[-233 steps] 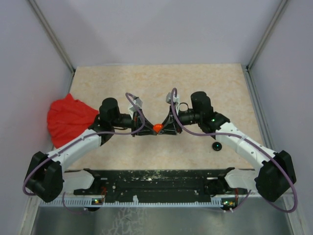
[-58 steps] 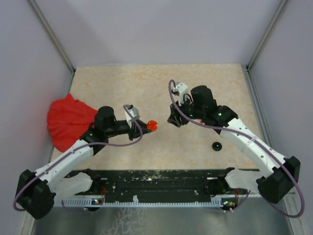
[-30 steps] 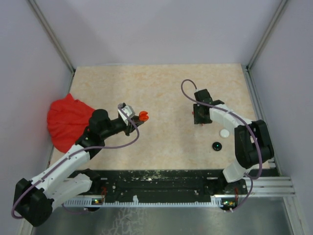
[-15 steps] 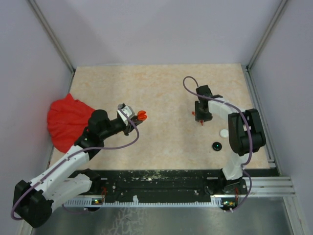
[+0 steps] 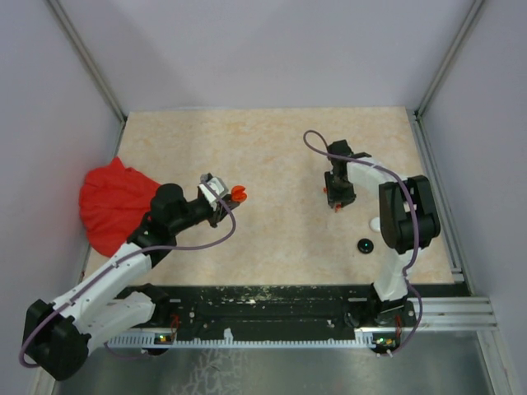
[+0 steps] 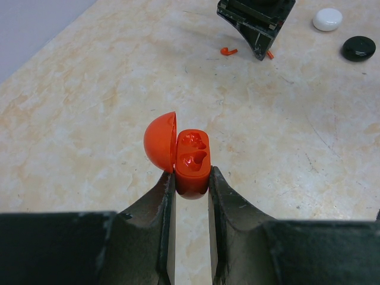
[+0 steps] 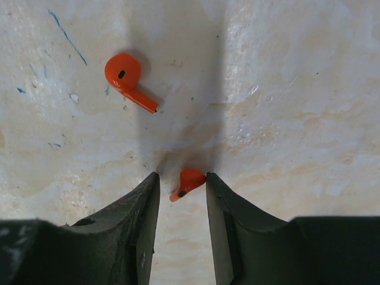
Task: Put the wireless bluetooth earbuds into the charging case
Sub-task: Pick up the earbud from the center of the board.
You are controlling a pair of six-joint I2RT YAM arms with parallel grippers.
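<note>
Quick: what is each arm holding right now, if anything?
Left end effector: shut on the open orange charging case.
Right end effector: open, straddling an orange earbud on the table.

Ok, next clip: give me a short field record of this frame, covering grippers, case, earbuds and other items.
left gripper: shut on charging case
charging case: orange, lid open, both sockets empty
right gripper: down at the table, jaws open either side of one orange earbud
second earbud: orange, lying loose on the table nearby
other items: white disc, black disc, red cloth
</note>
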